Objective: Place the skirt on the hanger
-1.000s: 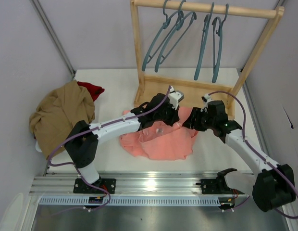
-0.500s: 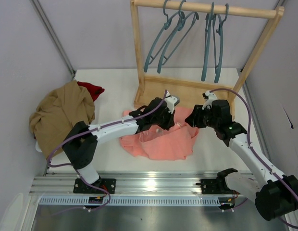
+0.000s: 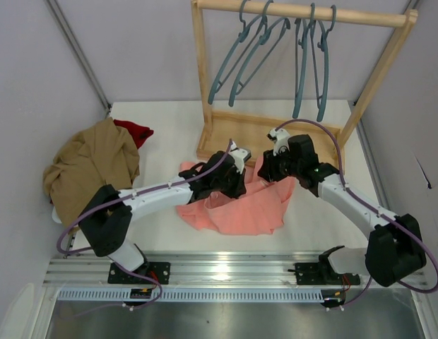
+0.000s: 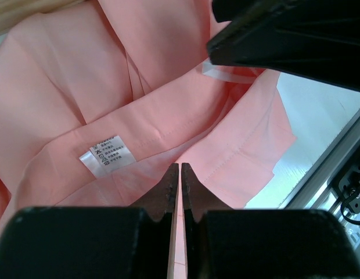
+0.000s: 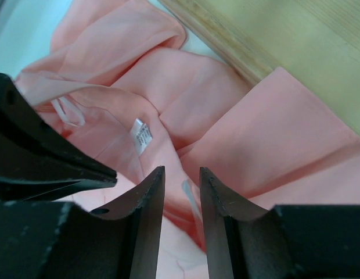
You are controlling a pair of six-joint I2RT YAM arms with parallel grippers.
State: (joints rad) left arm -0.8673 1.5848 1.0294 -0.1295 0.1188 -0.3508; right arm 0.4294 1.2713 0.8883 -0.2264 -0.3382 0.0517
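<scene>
The salmon-pink skirt [image 3: 240, 208] lies crumpled on the table in front of the rack, with its white label [image 4: 105, 156] showing. My left gripper [image 3: 235, 185] hovers just over its upper middle, jaws shut to a thin slit [image 4: 180, 168] and no cloth visibly pinched. My right gripper [image 3: 265, 174] faces it from the right. It is open [image 5: 182, 171] with a raised fold of skirt [image 5: 273, 133] and a clear loop between its fingers. Several teal hangers [image 3: 229, 67] hang from the wooden rail, none near either gripper.
The wooden rack [image 3: 304, 13] stands at the back, and its base board [image 3: 275, 131] touches the skirt's far edge. A tan-brown garment [image 3: 92, 166] and a dark red one [image 3: 134, 131] are piled at the left. A metal rail [image 3: 219, 272] runs along the near edge.
My right gripper has moved left over the skirt toward the left gripper, and its jaws have narrowed. My left gripper has shifted slightly left and nearer. The hangers have swung a little.
</scene>
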